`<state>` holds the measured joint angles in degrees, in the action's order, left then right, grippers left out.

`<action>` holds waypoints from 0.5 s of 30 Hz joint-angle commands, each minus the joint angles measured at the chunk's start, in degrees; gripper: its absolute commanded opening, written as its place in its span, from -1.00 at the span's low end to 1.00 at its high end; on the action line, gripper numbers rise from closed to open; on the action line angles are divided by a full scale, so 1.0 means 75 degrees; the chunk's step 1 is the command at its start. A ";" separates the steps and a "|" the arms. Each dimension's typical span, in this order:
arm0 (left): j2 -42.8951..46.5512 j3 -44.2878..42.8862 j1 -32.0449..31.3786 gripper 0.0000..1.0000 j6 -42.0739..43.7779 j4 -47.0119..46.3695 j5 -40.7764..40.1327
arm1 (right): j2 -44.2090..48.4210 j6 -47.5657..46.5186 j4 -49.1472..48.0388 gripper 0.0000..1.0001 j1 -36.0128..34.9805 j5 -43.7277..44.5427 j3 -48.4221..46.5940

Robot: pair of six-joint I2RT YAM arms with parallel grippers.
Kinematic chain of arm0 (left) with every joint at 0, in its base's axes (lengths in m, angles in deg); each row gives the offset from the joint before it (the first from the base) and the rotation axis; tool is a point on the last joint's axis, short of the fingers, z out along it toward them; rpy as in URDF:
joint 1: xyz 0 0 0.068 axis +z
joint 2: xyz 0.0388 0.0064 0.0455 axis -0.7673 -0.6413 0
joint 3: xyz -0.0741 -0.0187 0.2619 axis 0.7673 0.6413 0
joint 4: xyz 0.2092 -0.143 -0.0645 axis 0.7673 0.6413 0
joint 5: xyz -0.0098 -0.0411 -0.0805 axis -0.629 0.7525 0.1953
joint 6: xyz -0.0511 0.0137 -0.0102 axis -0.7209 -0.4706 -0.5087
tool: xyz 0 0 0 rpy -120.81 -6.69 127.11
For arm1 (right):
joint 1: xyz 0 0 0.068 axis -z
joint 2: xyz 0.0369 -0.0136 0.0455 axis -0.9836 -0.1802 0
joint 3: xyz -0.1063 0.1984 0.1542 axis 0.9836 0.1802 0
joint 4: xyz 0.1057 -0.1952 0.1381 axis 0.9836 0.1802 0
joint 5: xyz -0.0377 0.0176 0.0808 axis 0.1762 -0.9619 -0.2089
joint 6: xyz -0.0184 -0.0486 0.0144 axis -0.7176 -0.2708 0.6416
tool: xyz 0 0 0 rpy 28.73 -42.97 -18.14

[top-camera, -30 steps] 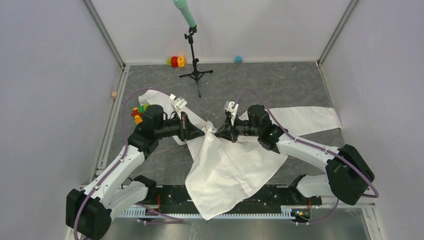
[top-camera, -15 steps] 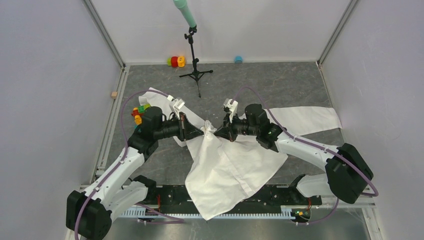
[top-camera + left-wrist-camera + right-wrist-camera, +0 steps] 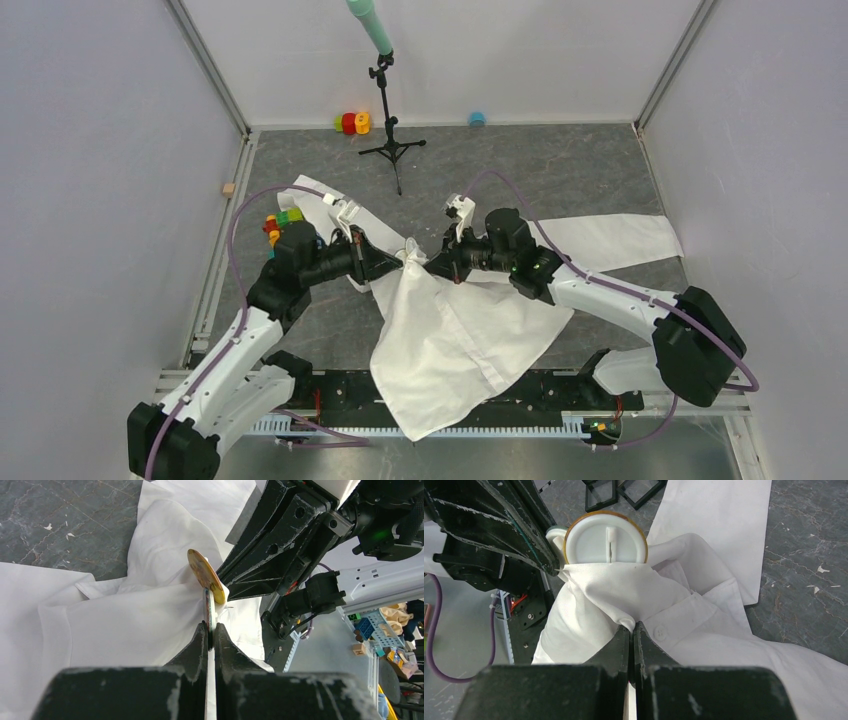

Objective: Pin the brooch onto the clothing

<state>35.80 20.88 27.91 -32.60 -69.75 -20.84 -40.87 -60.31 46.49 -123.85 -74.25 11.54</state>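
Observation:
The white shirt (image 3: 460, 330) lies spread on the grey table, one fold lifted between my two grippers. My left gripper (image 3: 388, 262) is shut on a thin disc seen edge-on in front of the brooch (image 3: 204, 575), a round orange-gold disc in the left wrist view, pressed against the raised fabric (image 3: 125, 625). My left gripper (image 3: 210, 628) is closed tight on the thin disc. My right gripper (image 3: 432, 264) faces it, shut on a shirt fold (image 3: 624, 595) beside a button. In the right wrist view the brooch's white back (image 3: 605, 537) shows above my right gripper (image 3: 631, 626).
A black tripod stand (image 3: 390, 140) with a green pole stands at the back. Red and yellow toy blocks (image 3: 350, 122) and a blue object (image 3: 477, 118) lie by the far wall. More coloured blocks (image 3: 277, 224) sit by the left arm. A black rail (image 3: 340, 390) runs along the near edge.
Both grippers, with the raised shirt fold between them, have shifted a little to the left. The left arm's elbow has drawn back. Both grips stay shut.

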 commanded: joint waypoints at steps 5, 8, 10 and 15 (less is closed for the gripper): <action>0.0728 -0.0092 0.0131 -0.95 -0.0103 -0.0933 -0.0324 | 0.0064 0.0410 0.1209 -1.00 -0.0078 0.0300 -0.0235; 0.0915 -0.0077 0.0133 -0.95 0.0027 -0.0902 -0.0362 | 0.0371 0.0247 0.1233 -0.92 -0.0111 0.0505 -0.0238; 0.0946 -0.0170 0.0135 -0.95 0.0151 -0.0838 -0.0205 | 0.0730 -0.0218 0.1281 -0.64 -0.0103 0.0962 -0.0229; 0.0920 -0.0378 0.0141 -0.96 0.0298 -0.0921 0.0619 | 0.1694 -0.2071 0.1191 0.30 -0.0011 0.1074 -0.0244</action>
<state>41.61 21.65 28.42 -32.44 -70.80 -21.08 -33.81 -63.98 53.35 -124.63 -69.16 10.03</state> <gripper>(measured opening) 0.051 0.516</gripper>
